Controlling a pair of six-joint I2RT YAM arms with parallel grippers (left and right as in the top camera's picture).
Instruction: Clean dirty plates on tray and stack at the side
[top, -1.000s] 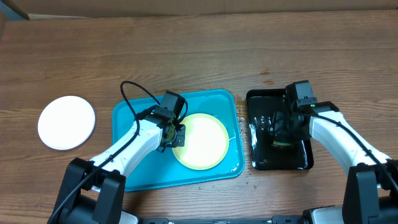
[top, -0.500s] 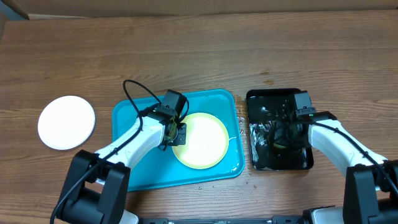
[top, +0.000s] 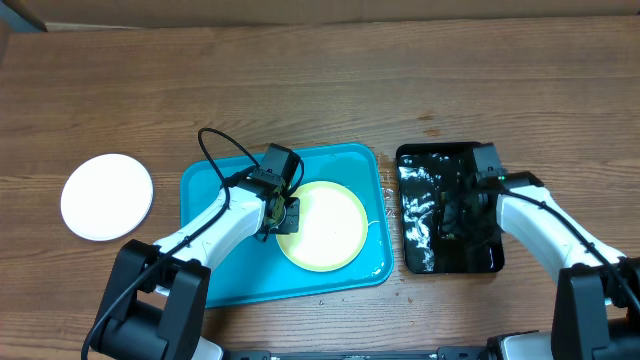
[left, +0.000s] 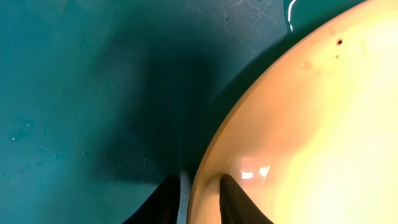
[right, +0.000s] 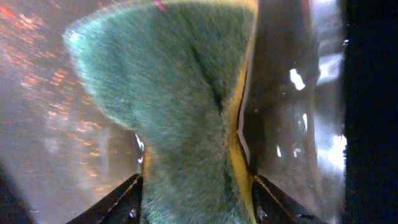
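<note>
Both busy: left claw (left: 200, 184), narrow, straddles the rim of the yellow-green plate (left: 311, 124); right claw (right: 198, 186) pinches a green sponge (right: 168, 93) over the black tray (top: 410, 252).

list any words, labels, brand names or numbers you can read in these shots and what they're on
No readable text in any view.
turquoise tray: no print or label.
yellow-green plate: plain, only small dark specks.
white plate: plain.
black tray: only glare, no lettering.
sponge: no mark shows.
</note>
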